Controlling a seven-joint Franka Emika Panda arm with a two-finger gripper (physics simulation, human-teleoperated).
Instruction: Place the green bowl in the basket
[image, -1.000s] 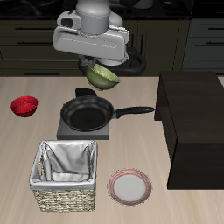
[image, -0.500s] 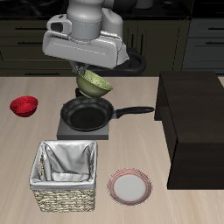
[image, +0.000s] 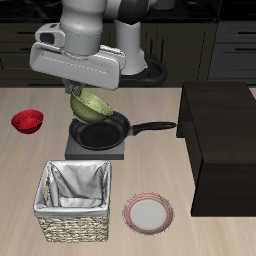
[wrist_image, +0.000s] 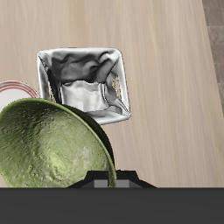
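The gripper (image: 84, 96) is closed on the green bowl (image: 93, 104), which hangs tilted in the air beneath the arm's wrist housing, clear of the table (image: 150, 170). In the exterior view the bowl sits above the black frying pan (image: 100, 130), with its speckled inside turned partly toward the camera. The pan rests on a grey square pad (image: 97, 150) at the middle of the table. The basket (image: 74, 203) stands nearer the table's front edge than the pan, upright, with its grey-white cloth lining exposed. The pink-rimmed plate (image: 148, 212) lies flat just beside the basket. The red bowl (image: 27, 121) rests well apart from the pan, to its left. In the wrist view the green bowl (wrist_image: 48, 149) fills the foreground, and the basket (wrist_image: 83, 83) appears beyond its rim, with 1 edge of the plate (wrist_image: 10, 87) visible next to it.
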